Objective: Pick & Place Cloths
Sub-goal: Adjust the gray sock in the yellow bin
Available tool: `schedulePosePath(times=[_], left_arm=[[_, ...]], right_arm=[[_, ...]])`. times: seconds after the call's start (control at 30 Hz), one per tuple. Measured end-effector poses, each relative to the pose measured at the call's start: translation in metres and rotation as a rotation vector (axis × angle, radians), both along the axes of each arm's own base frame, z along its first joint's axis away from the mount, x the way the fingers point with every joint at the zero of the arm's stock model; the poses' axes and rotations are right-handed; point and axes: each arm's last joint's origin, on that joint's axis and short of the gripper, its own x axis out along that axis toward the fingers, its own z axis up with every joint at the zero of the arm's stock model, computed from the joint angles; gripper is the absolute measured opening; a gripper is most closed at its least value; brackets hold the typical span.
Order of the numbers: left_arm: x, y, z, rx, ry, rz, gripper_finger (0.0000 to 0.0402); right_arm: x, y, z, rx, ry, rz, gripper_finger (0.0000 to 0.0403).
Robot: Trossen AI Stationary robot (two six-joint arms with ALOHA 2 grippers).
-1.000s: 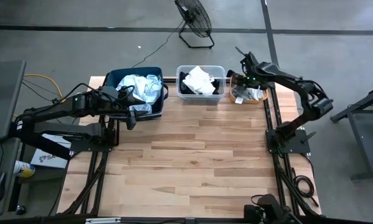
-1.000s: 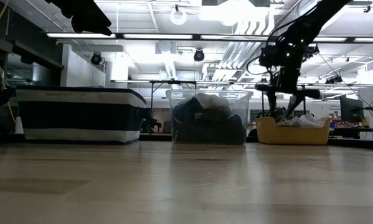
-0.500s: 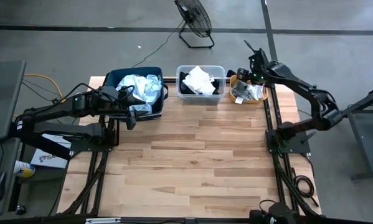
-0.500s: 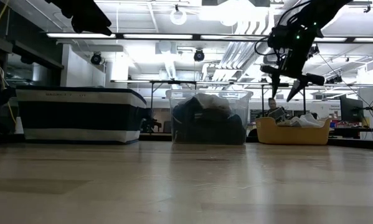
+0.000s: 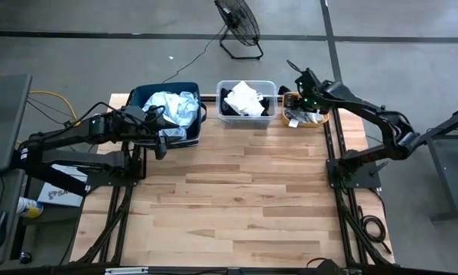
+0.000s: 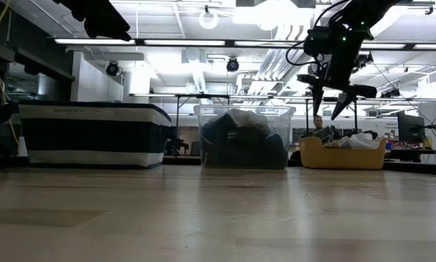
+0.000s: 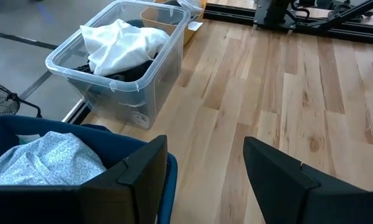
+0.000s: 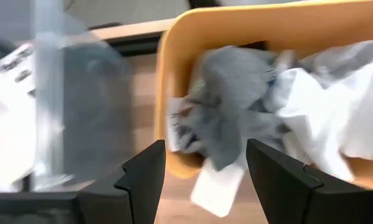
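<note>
Cloths: pale blue patterned cloth point(image 5: 170, 108) heaped in the navy bin point(image 5: 139, 96); white cloth point(image 5: 244, 97) over dark pieces in the clear tub point(image 5: 246, 84); grey and white cloths point(image 8: 279, 106) piled in the orange tub point(image 8: 248, 31), one white piece hanging over its rim.
Bins: three in a row along the table's point(image 5: 236, 198) far edge, navy bin on the left, clear tub in the middle, orange tub on the right.
Right gripper point(image 6: 333, 102): raised above the orange tub's near-left rim, fingers spread apart, nothing between them.
Left gripper point(image 7: 205, 171): beside the navy bin's near right corner, fingers apart, empty.
Floor beyond the table: a fan point(image 5: 238, 23).
</note>
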Motion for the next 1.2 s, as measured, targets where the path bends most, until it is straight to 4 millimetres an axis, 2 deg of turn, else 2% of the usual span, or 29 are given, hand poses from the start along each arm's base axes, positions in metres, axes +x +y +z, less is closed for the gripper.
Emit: schedulePosePath(times=[0.23,0.4,0.73,0.97,1.1,1.2], left_arm=[[0.000,0.000,0.000,0.000,0.000,0.000,0.0204],[0.000,0.000,0.000,0.000,0.000,-0.001,0.0204],[0.000,0.000,0.000,-0.006,-0.003,0.004,0.0204],[0.000,0.000,0.000,-0.006,-0.003,0.005,0.0204],[0.000,0.000,0.000,-0.006,-0.003,0.005,0.0204],[0.000,0.000,0.000,-0.006,-0.003,0.006,0.0204]], right_arm=[[-0.011,0.000,-0.002,-0.058,0.176,-0.147,0.0215],[-0.016,-0.007,-0.005,-0.041,0.172,-0.171,0.0215],[-0.007,-0.009,-0.014,0.018,0.145,-0.034,0.0215],[0.004,0.001,-0.014,0.092,0.066,0.135,0.0214],[0.009,0.010,-0.015,0.157,0.050,0.235,0.0184],[0.011,0.019,-0.017,0.184,0.105,0.302,0.0129]])
